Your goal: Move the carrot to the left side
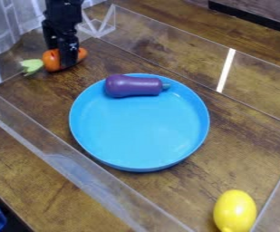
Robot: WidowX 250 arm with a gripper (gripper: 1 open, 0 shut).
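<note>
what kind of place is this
Probably a toy-kitchen test setup: a toy-like carrot under a robot gripper, a blue plate, and clear panels around the wooden tabletop.

Table: brown wood, visible grain, slight sheen. Plate: smooth blue plastic look, soft sheen. Eggplant: glossy purple, smooth, plastic-looking. Lemon: glossy yellow, smooth, bright highlight. Carrot: orange, smooth, plastic-looking. Gripper: black, finish hard to tell. Walls along table edges: clear, smooth, plastic-looking.
</note>
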